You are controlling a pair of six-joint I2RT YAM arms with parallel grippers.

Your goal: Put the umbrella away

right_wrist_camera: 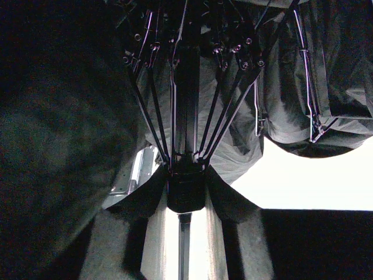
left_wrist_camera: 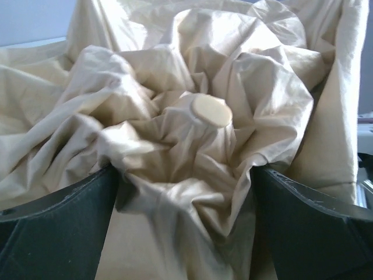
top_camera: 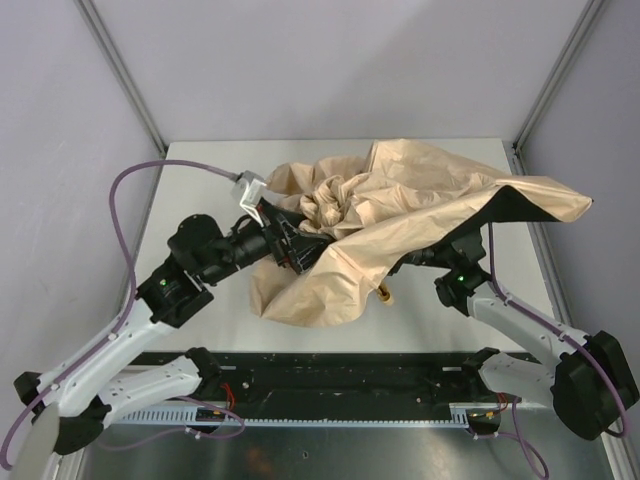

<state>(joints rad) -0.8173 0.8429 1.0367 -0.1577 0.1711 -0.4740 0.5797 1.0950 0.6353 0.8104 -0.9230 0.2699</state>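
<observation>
The umbrella [top_camera: 400, 220] is held up above mid-table [top_camera: 210, 180], its canopy slack and crumpled but its ribs [right_wrist_camera: 224, 116] splayed, so it seems only partly collapsed. The left hand [left_wrist_camera: 183, 175] straddles the bunched crown around the cap [left_wrist_camera: 211, 111], jaws wide apart, with no clear grip. Under the canopy, the right hand [right_wrist_camera: 186, 198] looks closed on the runner [right_wrist_camera: 186, 189]. Full closing, wrapping and stowing remain.

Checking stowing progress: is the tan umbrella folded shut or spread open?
Partly collapsed: the shiny tan-beige fabric umbrella lies crumpled in loose billows, and its thin black ribs angle out from the shaft, not flat against it.
</observation>
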